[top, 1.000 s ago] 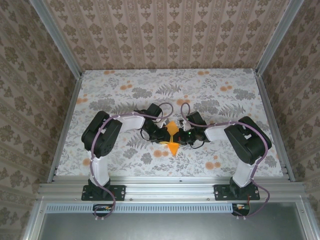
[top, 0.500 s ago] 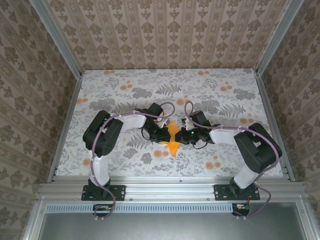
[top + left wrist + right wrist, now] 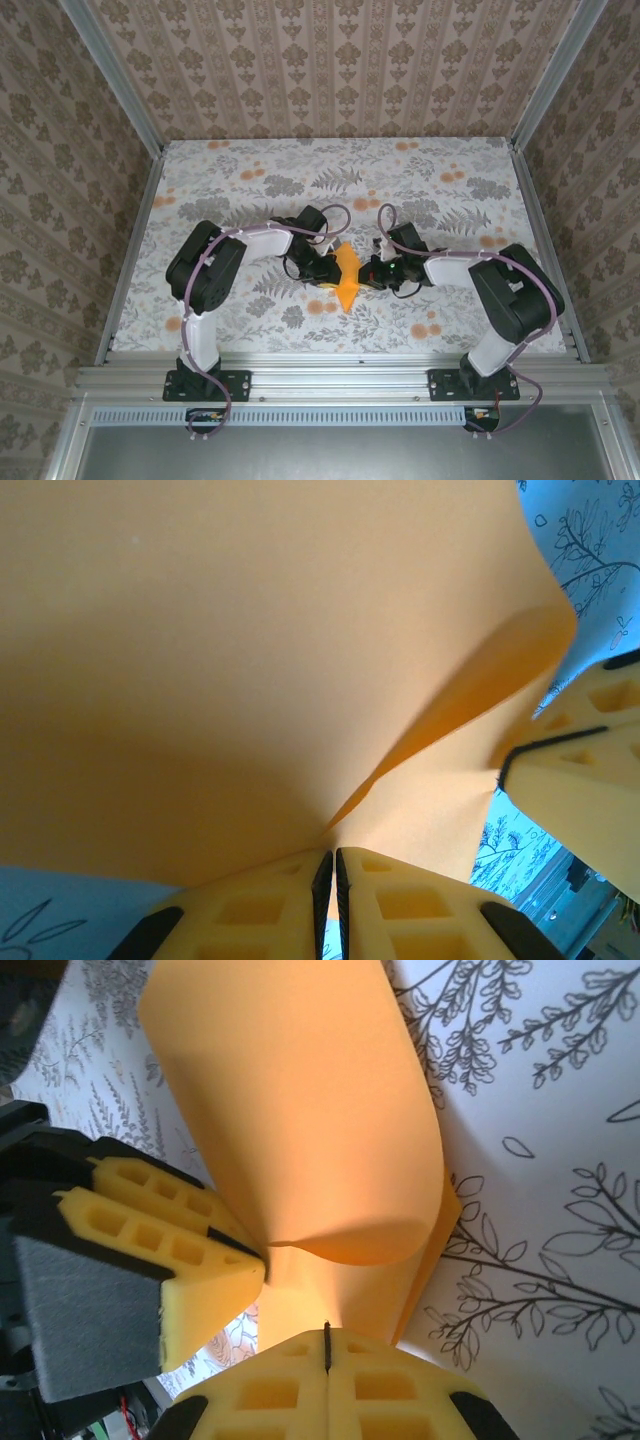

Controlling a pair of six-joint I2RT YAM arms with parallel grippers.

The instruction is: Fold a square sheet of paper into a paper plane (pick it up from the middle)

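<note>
Grippers, two: left gripper (image 3: 334,860) and right gripper (image 3: 327,1332) each pinch closed on one orange sheet (image 3: 300,1110).

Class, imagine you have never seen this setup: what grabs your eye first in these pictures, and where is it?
The bright orange paper stands out at the middle of the floral table, pinched from either side by the left gripper and the right gripper. Close up in the right wrist view, it curls into a loose roll just past the shut yellow fingertips.
</note>
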